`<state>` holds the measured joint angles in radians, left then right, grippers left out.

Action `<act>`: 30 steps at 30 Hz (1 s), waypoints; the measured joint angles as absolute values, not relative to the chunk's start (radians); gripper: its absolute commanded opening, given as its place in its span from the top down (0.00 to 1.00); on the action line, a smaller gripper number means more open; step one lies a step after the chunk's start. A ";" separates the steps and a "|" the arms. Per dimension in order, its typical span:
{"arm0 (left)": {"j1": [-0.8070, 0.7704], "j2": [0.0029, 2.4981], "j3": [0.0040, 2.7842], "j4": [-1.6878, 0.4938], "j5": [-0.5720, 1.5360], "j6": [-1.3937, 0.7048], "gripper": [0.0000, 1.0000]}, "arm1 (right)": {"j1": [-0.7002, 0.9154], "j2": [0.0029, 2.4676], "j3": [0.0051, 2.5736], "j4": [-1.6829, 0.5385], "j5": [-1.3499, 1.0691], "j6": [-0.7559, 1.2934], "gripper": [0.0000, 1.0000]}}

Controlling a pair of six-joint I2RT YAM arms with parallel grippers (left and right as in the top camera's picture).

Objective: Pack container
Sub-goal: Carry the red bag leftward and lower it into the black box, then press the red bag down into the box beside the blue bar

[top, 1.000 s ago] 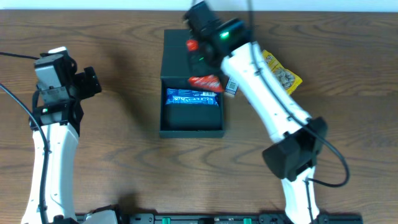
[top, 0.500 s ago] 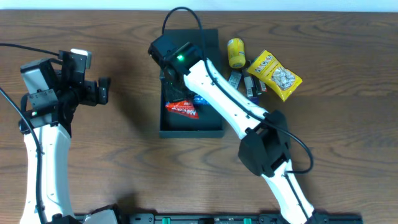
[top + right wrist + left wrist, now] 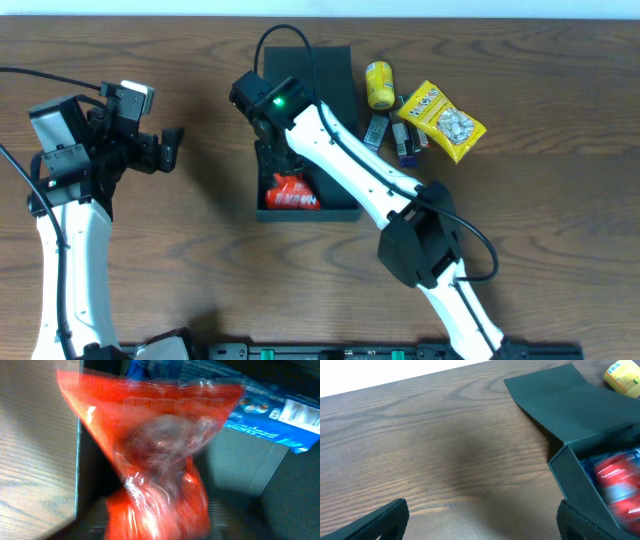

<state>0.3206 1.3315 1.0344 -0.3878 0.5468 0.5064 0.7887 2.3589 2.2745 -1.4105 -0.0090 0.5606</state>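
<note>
I see left tool (image 3: 172,148) spread wide over tabletop (image 3: 200,250) | right tool (image 3: 278,165) above box (image 3: 310,213), grip state I cannot tell | red packet (image 3: 290,192) inside box with blue packet (image 3: 270,415)

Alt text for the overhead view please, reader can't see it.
The right tool hangs over an open black box with a red packet inside it. The left tool is open, off to the left side. A yellow can, a yellow bag and small bars lie right of the box.

Red packet (image 3: 291,192), matte black container (image 3: 335,72)
</note>
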 measured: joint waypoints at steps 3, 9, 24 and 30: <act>0.321 1.332 1.035 -0.389 0.558 0.506 0.05 | 0.795 2.359 2.275 -1.411 -0.011 0.538 0.03; 0.321 1.332 1.034 -0.390 0.578 0.506 0.05 | 0.787 2.357 2.275 -1.422 -0.012 0.519 0.65; 0.321 1.332 1.035 -0.390 0.581 0.506 0.05 | 0.764 2.344 2.222 -1.339 -0.032 0.450 0.99; 0.321 1.332 1.034 -0.390 0.581 0.506 0.05 | 0.770 2.342 2.064 -1.202 -0.044 0.439 0.99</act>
